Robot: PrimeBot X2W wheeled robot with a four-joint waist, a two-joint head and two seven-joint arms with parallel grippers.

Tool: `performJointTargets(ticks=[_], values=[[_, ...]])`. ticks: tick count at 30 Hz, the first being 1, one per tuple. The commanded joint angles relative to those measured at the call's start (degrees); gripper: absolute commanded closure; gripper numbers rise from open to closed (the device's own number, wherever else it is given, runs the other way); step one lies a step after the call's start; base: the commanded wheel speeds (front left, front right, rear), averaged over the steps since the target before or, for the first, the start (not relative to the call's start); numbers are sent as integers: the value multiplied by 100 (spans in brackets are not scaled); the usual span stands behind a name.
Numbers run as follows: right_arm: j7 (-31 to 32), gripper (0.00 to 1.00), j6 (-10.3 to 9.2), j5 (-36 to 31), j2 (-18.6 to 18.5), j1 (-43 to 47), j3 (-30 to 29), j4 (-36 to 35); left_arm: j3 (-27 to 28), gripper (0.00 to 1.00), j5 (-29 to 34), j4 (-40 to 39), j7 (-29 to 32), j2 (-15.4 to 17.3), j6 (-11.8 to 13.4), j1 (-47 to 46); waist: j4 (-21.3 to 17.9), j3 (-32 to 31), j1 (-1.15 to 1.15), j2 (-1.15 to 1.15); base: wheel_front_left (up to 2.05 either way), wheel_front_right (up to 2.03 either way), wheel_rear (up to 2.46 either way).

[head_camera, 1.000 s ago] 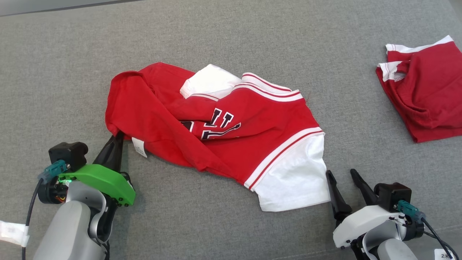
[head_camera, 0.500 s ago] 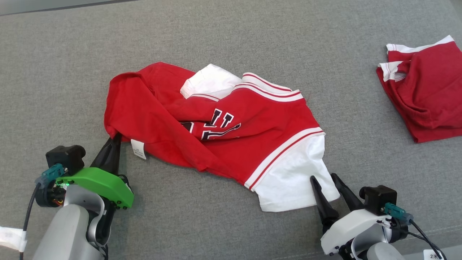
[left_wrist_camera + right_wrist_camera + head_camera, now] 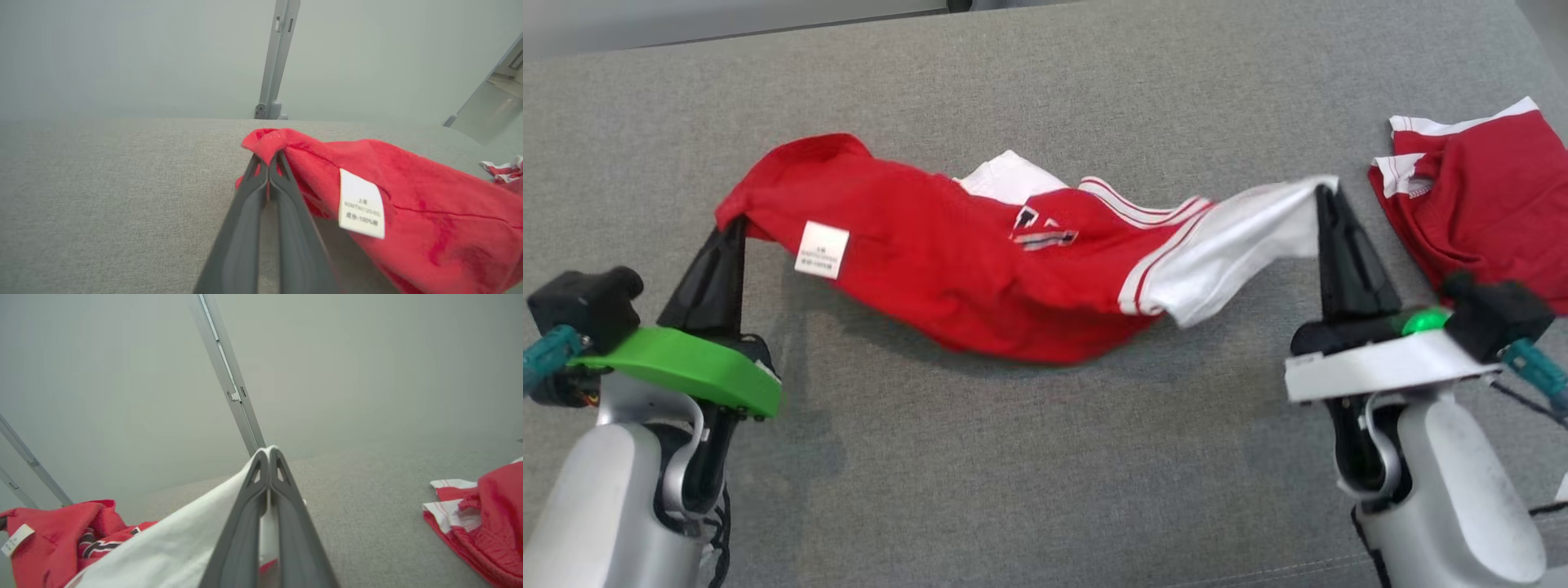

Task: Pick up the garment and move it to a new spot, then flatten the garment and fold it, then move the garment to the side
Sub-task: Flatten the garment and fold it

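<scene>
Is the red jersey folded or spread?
Neither: the jersey hangs bunched, its ends held up by the left end effector and right end effector.

**Grey fabric surface, one garment at rest**

Broad, flat grey textile-covered surface [image 3: 1013, 474]. Lying directly on it at the far right, a crumpled red cloth garment with white striped trim [image 3: 1490, 204]. Sagging low over the middle, a red-and-white jersey [image 3: 947, 269]; contact unclear.
</scene>
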Motion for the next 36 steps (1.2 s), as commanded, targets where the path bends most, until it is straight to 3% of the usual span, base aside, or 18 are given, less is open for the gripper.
performJointTargets(ticks=[1,13,23,27,30,36], values=[[-64,100,1,-37,-8,-371,-165,-133,110,100,-133,-352,142,113,64,-78,24,-85,0,-1,0,0,0],[-110,100,0,-486,-23,-2275,-993,-805,853,100,-362,-1982,358,597,287,-708,210,-300,0,-1,0,0,0],[340,100,0,-716,-149,-3018,-1220,-1536,1234,100,-152,-2987,387,912,554,-1027,213,-461,0,-1,0,0,0],[570,100,0,-631,-191,-3070,-1192,-1381,1173,100,-105,-2922,329,880,567,-1091,226,-385,0,-1,0,0,0],[686,100,0,-580,-256,-3241,-1117,-1103,1001,100,-178,-2703,304,807,441,-1321,241,-271,0,-1,0,0,0],[762,100,0,-451,-537,-4163,-864,99,581,100,-103,-1591,154,633,120,-2345,276,7,0,-1,0,0,0]])
